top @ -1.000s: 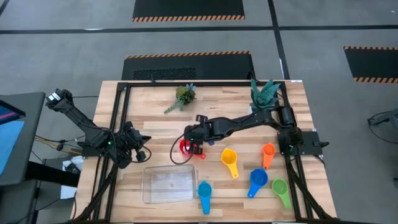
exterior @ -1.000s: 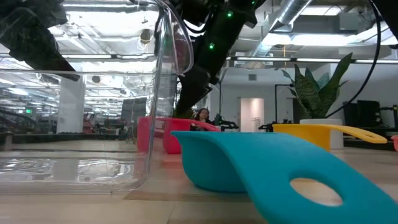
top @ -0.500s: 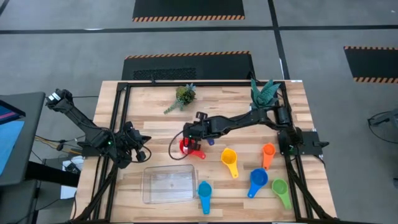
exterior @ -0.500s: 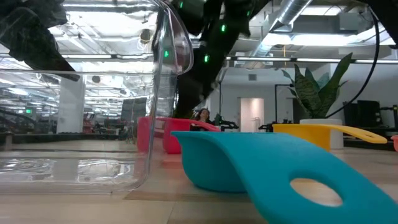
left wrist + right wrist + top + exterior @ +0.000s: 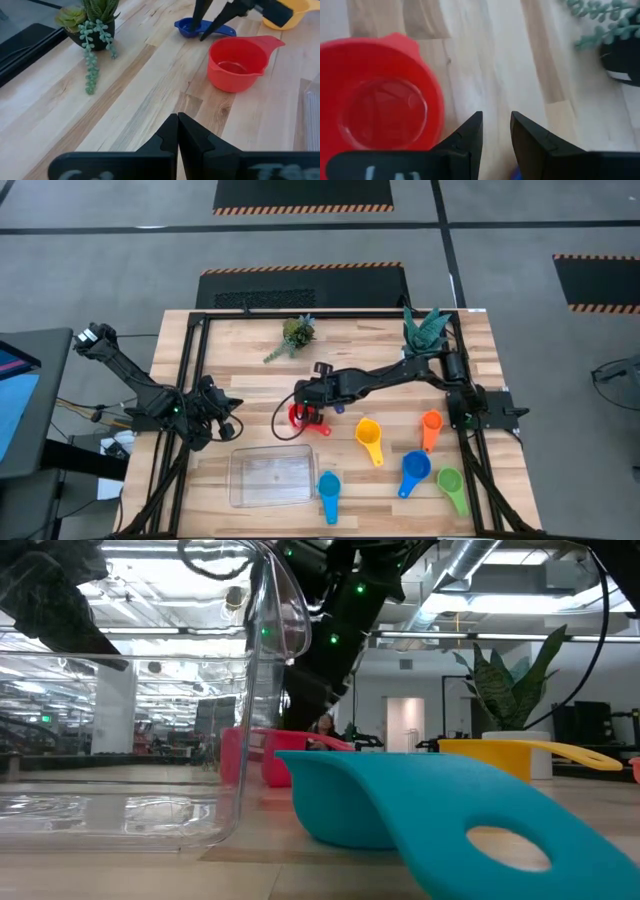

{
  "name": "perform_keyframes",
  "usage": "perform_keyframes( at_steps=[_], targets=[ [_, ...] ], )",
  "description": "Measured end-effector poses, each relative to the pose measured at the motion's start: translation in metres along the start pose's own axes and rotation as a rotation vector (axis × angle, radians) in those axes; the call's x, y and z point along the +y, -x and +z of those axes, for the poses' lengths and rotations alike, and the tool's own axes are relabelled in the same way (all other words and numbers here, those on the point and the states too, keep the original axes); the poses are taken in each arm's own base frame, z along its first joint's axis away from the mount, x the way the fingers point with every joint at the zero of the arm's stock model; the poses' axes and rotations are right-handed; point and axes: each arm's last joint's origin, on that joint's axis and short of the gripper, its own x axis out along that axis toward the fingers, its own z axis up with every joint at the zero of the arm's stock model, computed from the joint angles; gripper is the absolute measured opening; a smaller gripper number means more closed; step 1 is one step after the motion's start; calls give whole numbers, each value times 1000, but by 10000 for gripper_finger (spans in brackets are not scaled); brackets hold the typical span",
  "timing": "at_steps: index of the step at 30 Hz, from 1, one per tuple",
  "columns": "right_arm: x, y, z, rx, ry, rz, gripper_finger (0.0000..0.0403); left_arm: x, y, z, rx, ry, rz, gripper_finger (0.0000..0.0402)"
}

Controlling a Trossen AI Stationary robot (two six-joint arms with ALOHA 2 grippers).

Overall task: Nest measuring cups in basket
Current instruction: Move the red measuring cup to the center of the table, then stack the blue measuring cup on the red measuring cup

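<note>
- My right gripper (image 5: 305, 408) reaches across the middle of the table (image 5: 350, 360), arm stretched out low from its base at the right edge, tilted down over the red cup (image 5: 301, 418). My jaws are a narrow gap apart and hold nothing; in my right wrist view the fingertips (image 5: 470, 135) hang just beside the cup's rim, over bare wood.
- My left gripper (image 5: 222, 418) waits at the left edge of the table, arm folded, jaws pressed together (image 5: 177, 135) and pointing across the wood toward the red cup (image 5: 235, 65).
- Nearest the front edge lies the light blue cup (image 5: 329, 492), just right of the clear basket (image 5: 270, 477). The basket holds no cup.
- A little farther to the right sit the blue cup (image 5: 412, 472) and the green cup (image 5: 451, 486), then the yellow cup (image 5: 369, 440) and the orange cup (image 5: 431, 428).
- Beyond the red cup a dark blue cup (image 5: 197, 27) lies flat, under my right arm.
- At the far side stand two small potted plants (image 5: 296, 334), well apart.
- From table height the light blue cup (image 5: 420, 810) fills the foreground, the basket wall (image 5: 250, 690) to its left, the red cup (image 5: 270, 755) behind; past them a bright hall with a large leafy plant (image 5: 510, 680).
- Compared with a second ago, my right gripper has edged down beside the red cup; the cups have not moved.
</note>
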Motion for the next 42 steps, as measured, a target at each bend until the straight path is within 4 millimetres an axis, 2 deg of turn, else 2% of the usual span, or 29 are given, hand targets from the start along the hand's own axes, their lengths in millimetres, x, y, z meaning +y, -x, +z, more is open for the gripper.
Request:
perform_keyframes(
  at_steps=[10, 18, 23, 29, 34, 39, 42],
  targets=[
    [8, 4, 2, -15, 7, 79, 123, 0, 0, 0, 0, -1, 0, 0],
    [25, 10, 1, -37, 70, 106, 123, 0, 0, 0, 0, -1, 1, 0],
    [34, 14, 7, -113, 98, 121, 123, 0, 0, 0, 0, -2, 1, 0],
    [38, 15, 12, -167, 102, 228, 123, 0, 0, 0, -1, -1, 1, 0],
    [37, 15, 13, -174, 107, 198, 123, 0, 0, 0, -1, -1, 1, 0],
    [35, 28, 19, -168, 115, 201, 123, 0, 0, 0, -1, -2, 1, 0],
    [40, 34, 14, -99, 151, 205, 123, 0, 0, 0, -1, -2, 1, 0]
  ],
)
